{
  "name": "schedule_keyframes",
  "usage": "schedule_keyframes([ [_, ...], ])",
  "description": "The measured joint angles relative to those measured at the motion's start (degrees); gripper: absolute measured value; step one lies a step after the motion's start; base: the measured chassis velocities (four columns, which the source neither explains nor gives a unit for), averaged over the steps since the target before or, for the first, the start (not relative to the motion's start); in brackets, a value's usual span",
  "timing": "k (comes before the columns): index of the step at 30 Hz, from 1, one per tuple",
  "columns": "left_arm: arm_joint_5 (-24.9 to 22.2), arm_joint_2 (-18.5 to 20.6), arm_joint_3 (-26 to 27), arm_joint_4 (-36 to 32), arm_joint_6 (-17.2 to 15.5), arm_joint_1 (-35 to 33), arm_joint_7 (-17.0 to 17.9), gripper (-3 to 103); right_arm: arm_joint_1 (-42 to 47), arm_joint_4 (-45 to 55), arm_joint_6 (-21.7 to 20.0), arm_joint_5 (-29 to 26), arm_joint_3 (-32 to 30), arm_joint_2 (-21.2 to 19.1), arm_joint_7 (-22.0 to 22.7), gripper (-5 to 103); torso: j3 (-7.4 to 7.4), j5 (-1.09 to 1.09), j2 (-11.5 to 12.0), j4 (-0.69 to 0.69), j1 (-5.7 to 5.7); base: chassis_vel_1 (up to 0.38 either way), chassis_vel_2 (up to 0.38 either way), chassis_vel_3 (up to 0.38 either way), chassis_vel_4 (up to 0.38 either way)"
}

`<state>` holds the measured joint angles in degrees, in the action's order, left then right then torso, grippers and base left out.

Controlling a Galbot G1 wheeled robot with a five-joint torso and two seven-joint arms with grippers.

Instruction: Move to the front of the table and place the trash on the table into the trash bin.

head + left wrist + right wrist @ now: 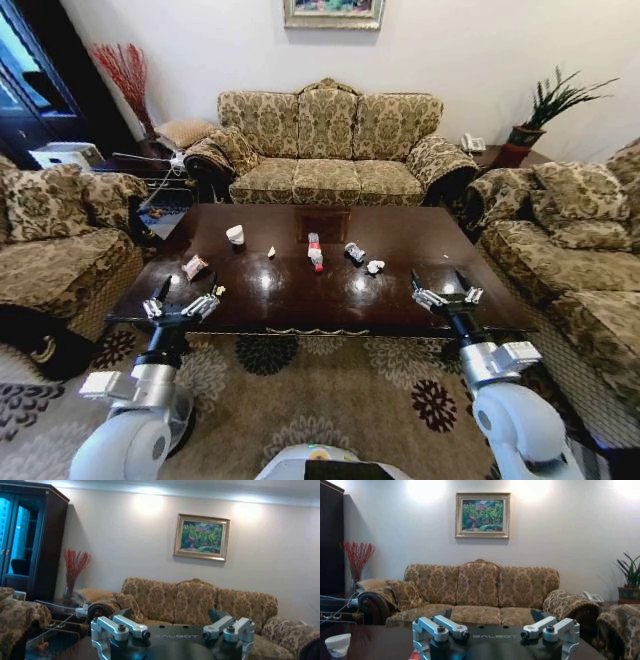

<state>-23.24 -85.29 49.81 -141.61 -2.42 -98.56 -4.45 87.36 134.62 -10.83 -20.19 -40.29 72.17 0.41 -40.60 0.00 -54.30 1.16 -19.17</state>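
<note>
The dark glossy table stands right before me, with the trash spread over it. A white paper cup, a small scrap, a clear bottle with a red label, a silvery wrapper and crumpled white paper lie mid-table. A pink-white wrapper lies near the left end. My left gripper hovers open over the front left edge, just short of the wrapper. Over the front right edge my right gripper is open and holds nothing. A dark round shape on the floor at the left may be the trash bin; I cannot tell.
A patterned sofa stands behind the table, with one armchair at its left and one at its right. A dark cabinet fills the back left corner. Patterned carpet lies between me and the table.
</note>
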Motion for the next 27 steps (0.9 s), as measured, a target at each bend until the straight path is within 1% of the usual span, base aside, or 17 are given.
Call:
schedule_keyframes([
  [3,0.16,-0.35,-0.23,0.00,0.04,0.12,-0.36,100,-0.25,-0.12,-0.23,-0.15,0.05,-0.05,0.16,100,0.00,0.00,0.00,0.00,0.00,0.000,0.000,0.000,0.000],
  [7,0.14,-0.75,-0.72,-0.03,-1.00,0.07,-0.09,100,-0.22,-0.70,0.10,-0.25,0.32,0.22,0.65,100,0.00,0.01,0.00,0.00,0.00,0.000,0.000,0.000,0.000],
  [10,0.82,-1.43,-0.88,0.01,-3.07,-0.13,0.02,100,-0.17,-1.64,1.57,-1.64,0.52,0.24,0.68,100,0.00,0.00,0.00,0.00,0.00,0.000,0.000,0.000,0.000],
  [11,0.82,-1.43,-0.88,0.01,-3.07,-0.13,0.02,100,-0.17,-1.64,1.57,-1.64,0.52,0.24,0.68,100,0.00,0.00,0.00,0.00,0.00,0.000,0.000,0.000,0.000],
  [13,1.10,-1.74,-1.01,0.27,-4.41,-0.24,-0.24,100,-0.70,-2.23,2.26,-2.42,0.77,0.05,1.04,100,0.00,0.01,0.00,0.00,0.00,0.000,0.000,0.000,0.000],
  [15,1.26,-1.84,-1.05,0.41,-4.79,-0.22,-0.33,100,-0.87,-2.49,2.58,-2.55,0.79,0.01,1.08,100,0.00,0.00,0.00,0.00,0.00,0.000,0.000,0.000,0.000],
  [17,1.86,-2.22,-1.56,1.04,-5.93,-0.09,-0.35,102,-1.02,-3.38,4.33,-2.40,0.80,-0.02,0.79,100,0.00,0.00,0.00,0.00,0.00,0.000,0.000,0.000,0.000],
  [18,2.39,-2.57,-1.95,1.43,-6.35,-0.10,-0.34,100,-0.99,-4.17,5.54,-2.13,0.78,-0.01,0.49,100,0.00,0.00,0.00,0.00,0.00,0.000,0.000,0.000,0.000],
  [24,3.94,-3.93,-2.92,2.93,-6.68,-0.61,-0.29,99,-1.29,-6.95,7.01,-0.76,1.36,0.45,-0.12,100,0.00,0.01,0.00,0.00,0.00,0.000,0.000,0.000,0.000],
  [27,3.96,-4.28,-3.29,3.77,-6.68,-0.38,0.31,99,-1.46,-7.42,7.23,-0.18,1.47,-0.10,-0.86,100,0.00,0.00,0.00,0.00,0.00,0.000,0.000,0.000,0.000],
])
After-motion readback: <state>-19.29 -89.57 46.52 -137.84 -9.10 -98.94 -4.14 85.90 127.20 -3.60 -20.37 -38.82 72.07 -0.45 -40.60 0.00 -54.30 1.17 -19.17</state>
